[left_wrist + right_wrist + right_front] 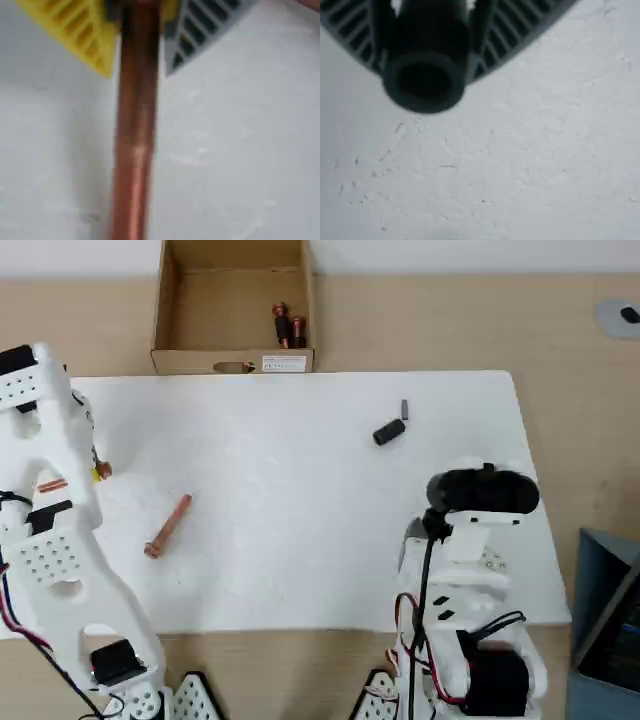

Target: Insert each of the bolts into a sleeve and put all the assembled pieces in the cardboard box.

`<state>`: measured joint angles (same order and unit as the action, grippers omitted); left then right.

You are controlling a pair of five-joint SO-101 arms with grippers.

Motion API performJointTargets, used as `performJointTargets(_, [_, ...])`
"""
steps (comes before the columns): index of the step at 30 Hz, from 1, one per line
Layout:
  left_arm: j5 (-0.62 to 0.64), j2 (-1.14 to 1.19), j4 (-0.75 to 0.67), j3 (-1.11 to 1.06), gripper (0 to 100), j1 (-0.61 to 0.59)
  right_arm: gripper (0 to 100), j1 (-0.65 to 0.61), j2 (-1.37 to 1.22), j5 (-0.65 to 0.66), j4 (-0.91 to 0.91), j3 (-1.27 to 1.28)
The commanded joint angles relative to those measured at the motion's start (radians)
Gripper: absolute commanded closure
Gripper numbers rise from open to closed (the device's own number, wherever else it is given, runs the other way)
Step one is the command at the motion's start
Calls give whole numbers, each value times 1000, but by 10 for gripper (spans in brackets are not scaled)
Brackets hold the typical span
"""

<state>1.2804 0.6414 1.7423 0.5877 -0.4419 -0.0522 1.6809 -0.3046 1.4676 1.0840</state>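
My left gripper [139, 69] is shut on a copper bolt [132, 160], pinched between a yellow finger [85, 35] and a grey one just above the white mat. In the high view this bolt [52, 484] pokes out beside the left arm at the mat's left edge. My right gripper [427, 50] is shut on a black sleeve [425, 82], whose open end faces the camera, low over the mat. A second copper bolt [168, 525] lies loose on the mat's left half. Another black sleeve [389, 432] lies at the right back. The cardboard box [180, 360] holds two assembled pieces [285, 325].
A small grey pin [405, 408] lies just behind the loose sleeve. The white mat [300, 540] covers the table's middle. The right arm's body [470, 540] stands over the mat's right front corner. A dark bin [610, 620] sits at the right edge.
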Motion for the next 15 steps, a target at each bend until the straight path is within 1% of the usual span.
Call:
performJointTargets(1, [2,-70,9,8,764,3,989,-10,10,2,3,-8])
performJointTargets(2, [2,-70,9,8,745,3,989,-10,10,2,3,-8])
performJointTargets(4, [2,-70,9,8,750,3,989,-10,10,2,3,-8])
performJointTargets(7, [0,-90,9,9,791,3,989,-10,10,2,3,-8])
performJointTargets(11, [-3,-199,9,12,860,5,989,-8,12,2,3,-8])
performJointTargets(12, [-28,-236,9,23,879,11,989,-8,12,2,3,-8])
performJointTargets(15, [-195,-329,8,58,942,38,989,-8,12,2,3,-8])
